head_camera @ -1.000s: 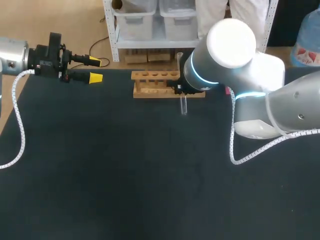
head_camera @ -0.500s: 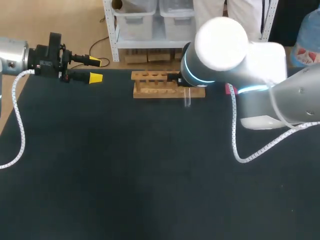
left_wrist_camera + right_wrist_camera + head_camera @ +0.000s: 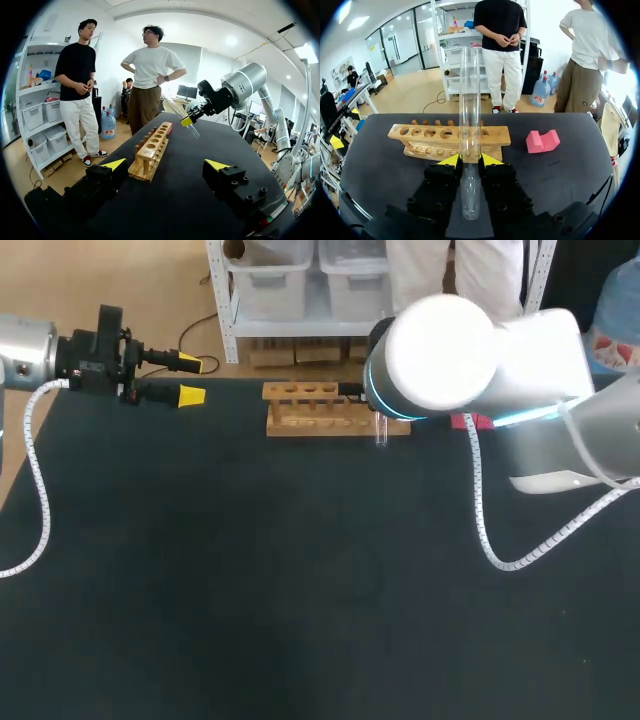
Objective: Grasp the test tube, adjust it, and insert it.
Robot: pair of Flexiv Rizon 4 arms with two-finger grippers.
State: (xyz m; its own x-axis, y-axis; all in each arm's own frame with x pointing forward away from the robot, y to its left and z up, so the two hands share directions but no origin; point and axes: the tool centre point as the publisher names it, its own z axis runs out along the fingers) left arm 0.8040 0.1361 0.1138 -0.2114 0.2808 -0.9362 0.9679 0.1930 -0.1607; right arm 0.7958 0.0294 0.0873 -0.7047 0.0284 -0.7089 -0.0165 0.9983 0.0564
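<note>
Black desk [image 3: 250, 590] beneath everything. Right arm [image 3: 470, 350] over the far side, above one end of the wooden rack [image 3: 310, 410]; left arm [image 3: 25, 350] at the far left corner, well apart. Pink block [image 3: 542, 141] near that same rack end. Right tool [image 3: 470, 160] pinched on the clear test tube [image 3: 470, 100], held off the desk close to the rack. Left tool [image 3: 192, 379] spread wide, gripping nothing.

Bright, even light (faint shadows)
</note>
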